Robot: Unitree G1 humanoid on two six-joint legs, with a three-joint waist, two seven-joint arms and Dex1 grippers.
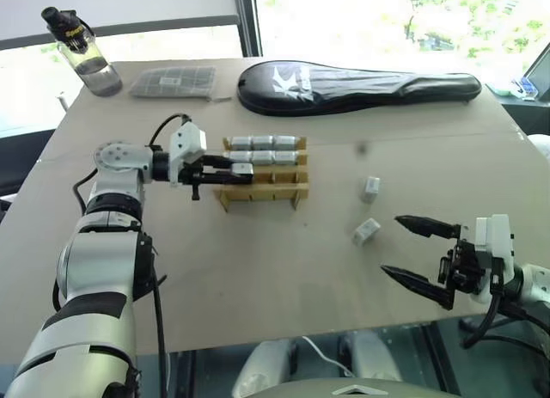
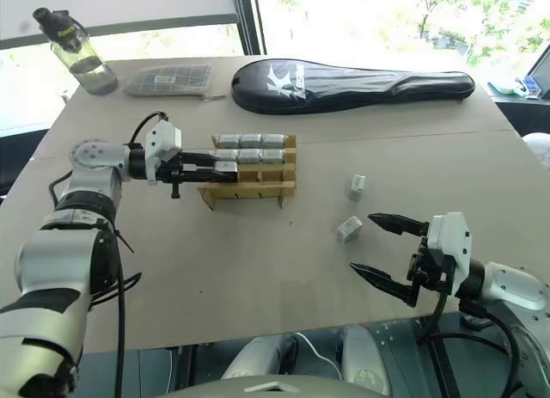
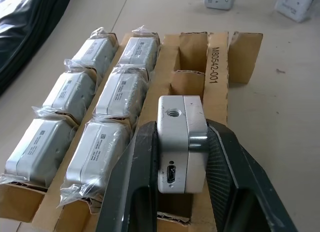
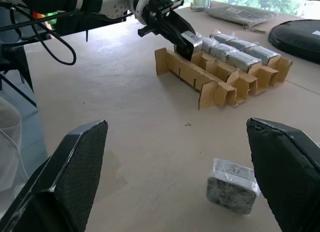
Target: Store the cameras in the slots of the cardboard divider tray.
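Fingers of my left gripper (image 3: pixel 182 157) are clamped on one camera (image 3: pixel 181 142), held over the third row of the cardboard divider tray (image 1: pixel 262 181), whose two far rows hold six wrapped cameras (image 1: pixel 263 149). My right gripper (image 1: pixel 421 254) is spread wide, holding nothing, well apart from the tray, near two loose cameras (image 1: pixel 367 211).

My left gripper (image 1: pixel 230 168) reaches out level toward my right, its two black fingers (image 3: pixel 131 192) clamped on a small silver-grey boxy camera (image 3: pixel 181 142). My right gripper (image 1: pixel 421 254) hangs low, black fingers spread wide, empty.
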